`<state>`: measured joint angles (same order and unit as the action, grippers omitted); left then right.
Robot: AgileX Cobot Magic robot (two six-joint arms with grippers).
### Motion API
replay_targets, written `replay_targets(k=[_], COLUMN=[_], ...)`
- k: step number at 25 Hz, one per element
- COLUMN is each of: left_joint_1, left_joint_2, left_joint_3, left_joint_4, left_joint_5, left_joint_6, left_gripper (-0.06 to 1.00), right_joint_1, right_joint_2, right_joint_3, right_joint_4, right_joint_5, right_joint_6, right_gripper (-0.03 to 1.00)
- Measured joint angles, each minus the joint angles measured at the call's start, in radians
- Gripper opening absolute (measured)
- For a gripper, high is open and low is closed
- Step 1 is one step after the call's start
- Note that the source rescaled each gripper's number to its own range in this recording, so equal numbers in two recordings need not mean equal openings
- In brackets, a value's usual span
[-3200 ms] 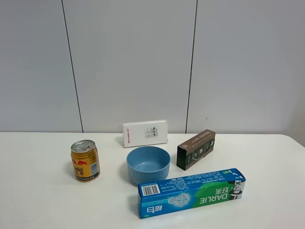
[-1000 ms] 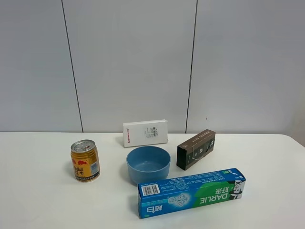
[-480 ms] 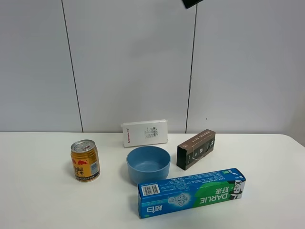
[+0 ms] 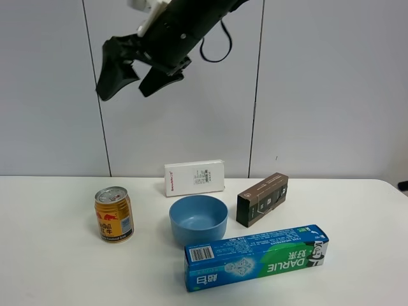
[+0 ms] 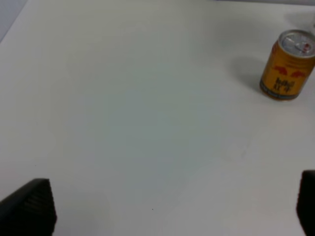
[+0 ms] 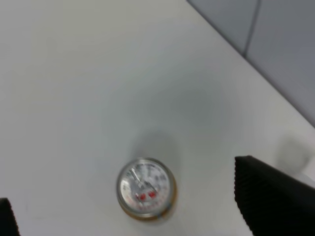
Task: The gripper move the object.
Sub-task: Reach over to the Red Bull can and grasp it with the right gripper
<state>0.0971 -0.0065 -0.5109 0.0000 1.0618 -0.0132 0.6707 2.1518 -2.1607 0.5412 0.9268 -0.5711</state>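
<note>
**Right claw swings in high above the can**

Half a second ago only a black corner of the arm showed at the top edge of the high view. Now the right claw [image 4: 124,93] has come across the middle and hangs in the upper left of the frame. It is spread wide and holds nothing.

What I'm steering by is that the can [image 4: 115,215] lies almost straight below that claw, with a long drop between them. My right wrist view looks down on its silver top, which sits inside the span of the two fingers. The can stands upright at the left of the frame, so its long axis is vertical, and I judge a plain descent would put a finger on either side.

My left claw [image 5: 167,209] is also wide open and empty. It sees the can only far off in a corner of its view, so I take the right arm as the nearer one.

The table [image 4: 51,268] is white, smooth and flat. The blue bowl [image 4: 197,233] is the closest neighbour, to the can's right and clearly apart. The white box [image 4: 194,178] stands further back. I judge there is room enough for open fingers.
</note>
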Motion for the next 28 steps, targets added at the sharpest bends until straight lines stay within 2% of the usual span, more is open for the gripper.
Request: replay_targets(k=[5,10,28], left_joint_1=[0.000,0.000,0.000], left_joint_2=[0.000,0.000,0.000], left_joint_3=[0.000,0.000,0.000], left_joint_4=[0.000,0.000,0.000], left_joint_5=[0.000,0.000,0.000], left_joint_6=[0.001,0.001,0.000], left_gripper=[1.00,1.00,1.00], right_joint_1=[0.084,0.106,0.115], right_joint_2=[0.065,0.127,0.335], right_joint_3=[0.000,0.000,0.000], right_joint_4=[-0.049,-0.047,-0.036], right_joint_5=[-0.104,-0.191,-0.300], right_joint_6=[-0.011,-0.011,-0.012], right_gripper=[1.00,1.00,1.00])
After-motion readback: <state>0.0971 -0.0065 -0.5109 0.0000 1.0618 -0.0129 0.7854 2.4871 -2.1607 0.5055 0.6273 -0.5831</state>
